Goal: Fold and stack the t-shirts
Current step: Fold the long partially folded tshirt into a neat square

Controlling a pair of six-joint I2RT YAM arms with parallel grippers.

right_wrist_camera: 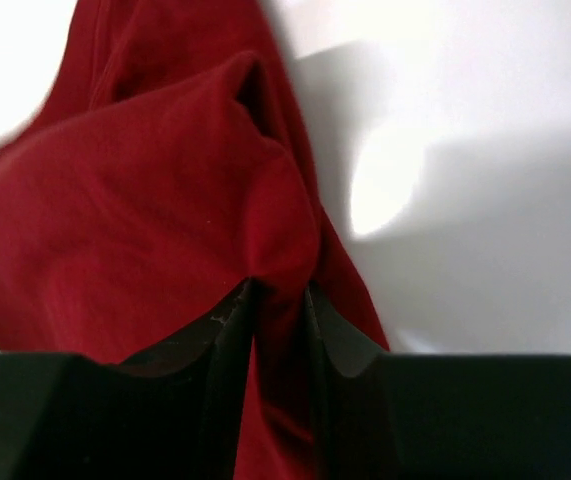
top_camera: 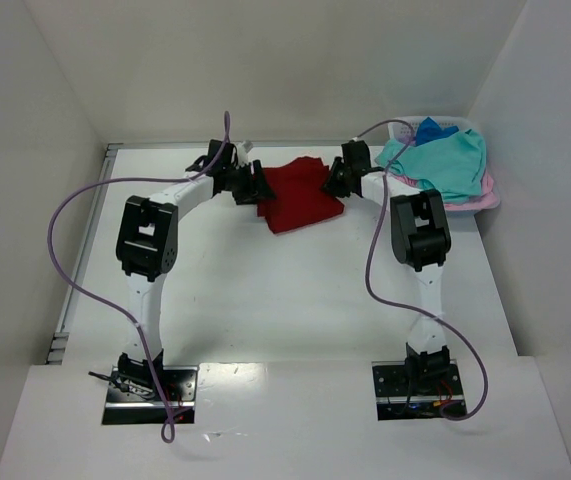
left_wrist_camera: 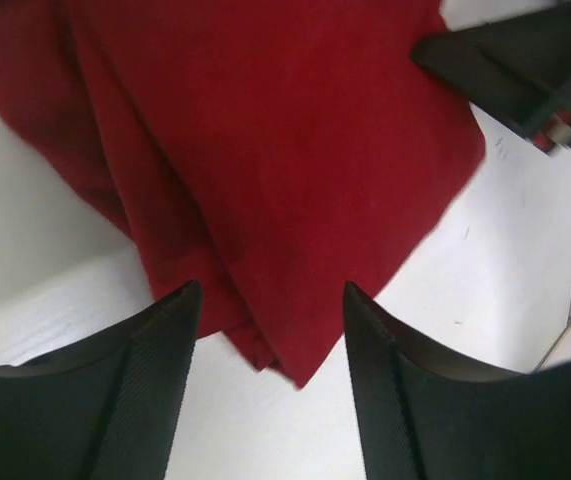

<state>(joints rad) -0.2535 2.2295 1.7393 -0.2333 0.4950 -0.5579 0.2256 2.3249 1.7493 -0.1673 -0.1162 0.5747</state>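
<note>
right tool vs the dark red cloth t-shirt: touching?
Touching. The right wrist view shows the right tool closed on a pinched fold of the dark red cloth t-shirt, with the cloth bunched between both fingers.

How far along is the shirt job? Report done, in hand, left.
Done: nothing stacked; the red shirt lies bunched, partly folded. In hand: right claw pinches it, left claw open at its corner. Left: teal shirt, pink shirt and blue shirt in the basket.
</note>
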